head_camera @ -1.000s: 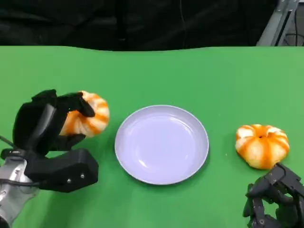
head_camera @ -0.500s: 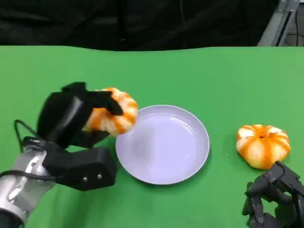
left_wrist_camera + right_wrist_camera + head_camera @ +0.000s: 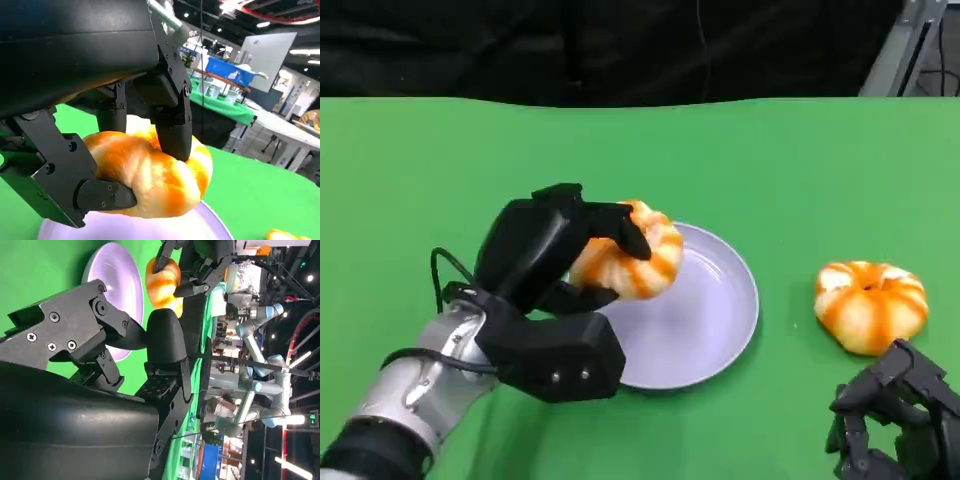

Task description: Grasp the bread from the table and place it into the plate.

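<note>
A: Nearest the robot, what's there?
B: The right hand [image 3: 895,425] low at the near right edge of the table [image 3: 800,160], fingers curled in, holding nothing. Just beyond it lies a second bread [image 3: 871,306], apart from the hand.

A: And the left hand [image 3: 555,262]?
B: Its fingers are clamped around the bread [image 3: 628,262], which is held up over the plate's [image 3: 725,320] left rim, not resting in it.

A: Any writing?
B: None I can read.

A: Room to move?
B: Bare green cloth between plate and second bread, and a broad open stretch behind the plate up to the table's far edge.
</note>
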### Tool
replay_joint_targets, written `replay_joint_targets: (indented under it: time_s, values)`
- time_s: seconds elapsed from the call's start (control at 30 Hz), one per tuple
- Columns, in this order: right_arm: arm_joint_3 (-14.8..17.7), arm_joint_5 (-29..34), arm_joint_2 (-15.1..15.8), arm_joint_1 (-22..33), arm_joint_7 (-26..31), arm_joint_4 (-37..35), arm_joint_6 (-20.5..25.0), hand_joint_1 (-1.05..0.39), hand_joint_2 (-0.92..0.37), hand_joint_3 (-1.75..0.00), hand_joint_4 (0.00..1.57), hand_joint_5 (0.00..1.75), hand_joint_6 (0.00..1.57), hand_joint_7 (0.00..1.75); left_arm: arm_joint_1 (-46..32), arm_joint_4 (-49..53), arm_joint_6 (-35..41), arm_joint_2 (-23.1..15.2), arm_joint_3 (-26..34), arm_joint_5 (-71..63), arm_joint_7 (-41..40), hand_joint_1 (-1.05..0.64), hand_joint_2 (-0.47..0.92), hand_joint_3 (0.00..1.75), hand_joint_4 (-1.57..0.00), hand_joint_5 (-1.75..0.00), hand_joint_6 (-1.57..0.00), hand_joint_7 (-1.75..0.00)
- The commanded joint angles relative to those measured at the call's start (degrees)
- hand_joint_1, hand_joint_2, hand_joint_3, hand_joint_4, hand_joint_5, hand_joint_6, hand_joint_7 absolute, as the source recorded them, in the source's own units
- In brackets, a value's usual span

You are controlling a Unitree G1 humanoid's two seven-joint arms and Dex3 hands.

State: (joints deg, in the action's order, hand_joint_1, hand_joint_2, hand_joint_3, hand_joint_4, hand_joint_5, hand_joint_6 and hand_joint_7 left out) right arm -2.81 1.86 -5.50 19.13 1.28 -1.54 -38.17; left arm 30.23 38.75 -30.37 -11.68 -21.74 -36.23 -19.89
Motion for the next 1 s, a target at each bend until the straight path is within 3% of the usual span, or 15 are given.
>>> replay_joint_targets:
  time_s: [0.03, 0.33, 0.43, 0.5, 0.6, 0.73, 0.8, 0.87, 0.9, 1.0]
  values:
    - [-0.2, 0.9, 0.0, 0.2, 0.5, 0.7, -0.2, -0.08, -0.57, -1.13, 0.85, 1.75, 0.73, 1.59, 1.9, 1.9, -0.3, 0.9, -1.2, -0.4, 0.5, -0.01, 0.52, 0.97, -0.81, -1.62, -0.97, -1.05]
    - [-0.8, 1.6, -0.3, 0.3, 0.8, 1.0, -0.1, -0.08, -0.57, -1.15, 0.85, 1.75, 0.74, 1.58, 2.7, 3.9, -0.2, 1.9, -2.1, -0.6, 0.8, -0.01, 0.53, 0.95, -0.82, -1.61, -0.98, -1.04]
    - [-1.5, 2.9, -0.9, 0.4, 1.4, 1.4, -0.2, -0.08, -0.63, -1.03, 0.85, 1.75, 0.71, 1.65, 4.1, 7.7, -0.2, 3.7, -3.9, -1.3, 0.9, 0.00, 0.61, 0.80, -0.83, -1.51, -1.00, -0.90]
    - [-1.5, 3.5, -0.9, 0.2, 2.0, 0.9, -0.8, -0.07, -0.64, -1.01, 0.86, 1.75, 0.71, 1.66, 4.9, 10.8, -0.8, 4.3, -4.6, -1.9, -0.5, 0.01, 0.73, 0.58, -0.82, -1.46, -1.03, -0.75]
    - [-1.6, 3.7, -0.7, 0.2, 2.2, 0.7, -0.9, -0.07, -0.64, -1.01, 0.86, 1.75, 0.70, 1.66, 5.6, 13.3, -1.6, 4.6, -5.1, -2.1, -1.7, 0.01, 0.76, 0.52, -0.81, -1.43, -1.05, -0.69]
    - [-1.9, 2.9, -0.4, 0.2, 1.7, 0.9, -0.6, -0.07, -0.66, -1.00, 0.85, 1.75, 0.69, 1.67, 6.0, 14.4, -2.1, 4.7, -5.1, -1.8, -0.8, 0.03, 0.84, 0.28, -0.84, -1.17, -1.10, -0.45]
    - [-1.8, 3.3, -0.3, 0.2, 1.9, 0.8, -0.6, -0.07, -0.66, -1.00, 0.85, 1.75, 0.69, 1.67, 6.2, 14.5, -2.2, 4.4, -5.3, -1.7, 0.6, 0.01, 0.89, 0.16, -0.87, -0.88, -1.12, -0.24]
    - [-1.9, 3.2, -0.3, 0.1, 1.8, 0.6, -0.9, -0.07, -0.66, -0.99, 0.85, 1.75, 0.69, 1.67, 6.4, 14.0, -1.6, 3.7, -5.6, -1.6, 3.7, -0.05, 0.91, 0.14, -0.90, -0.57, -1.09, -0.10]
    - [-2.0, 2.9, -0.3, 0.0, 1.7, 0.5, -1.0, -0.07, -0.66, -1.00, 0.85, 1.75, 0.69, 1.67, 6.4, 13.6, -1.2, 3.4, -5.8, -1.5, 5.3, -0.22, 0.92, 0.17, -0.79, -0.33, -0.96, -0.04]
    - [-2.0, 2.7, -0.4, 0.1, 1.6, 0.6, -0.9, -0.07, -0.66, -1.01, 0.84, 1.75, 0.68, 1.68, 6.1, 11.8, 0.2, 2.5, -6.2, -2.1, 8.5, -0.33, 0.92, 0.19, -0.74, -0.14, -0.87, -0.01]
